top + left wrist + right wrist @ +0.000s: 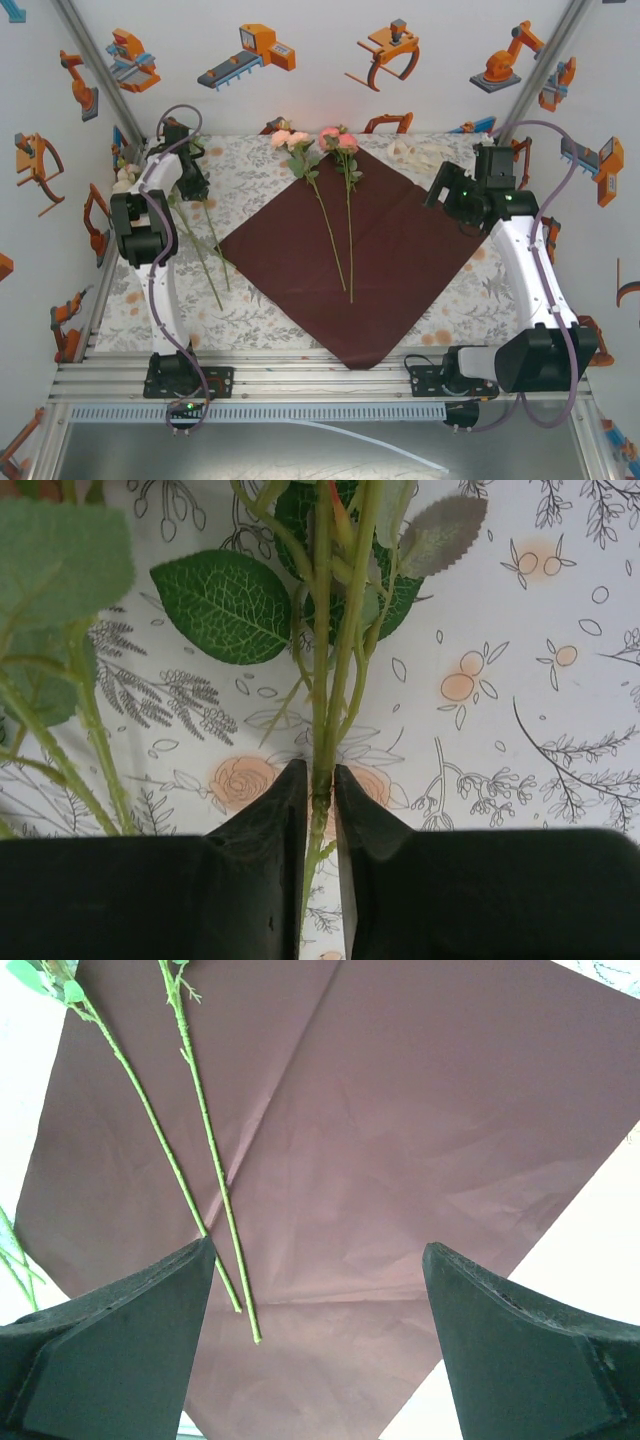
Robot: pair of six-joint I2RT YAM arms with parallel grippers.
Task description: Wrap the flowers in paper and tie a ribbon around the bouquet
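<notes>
Seen from above, the dark red paper (400,260) lies spread as a diamond on the patterned cloth (250,310). Two roses (349,230) rest on it, blooms toward the far edge. Your left wrist camera adds what the overhead cannot. The left gripper (320,780), narrowed to a slit, pinches a green rose stem (322,680) over the bare cloth, off the paper. The right gripper (315,1250) hangs wide over the paper, holding nothing.
</notes>
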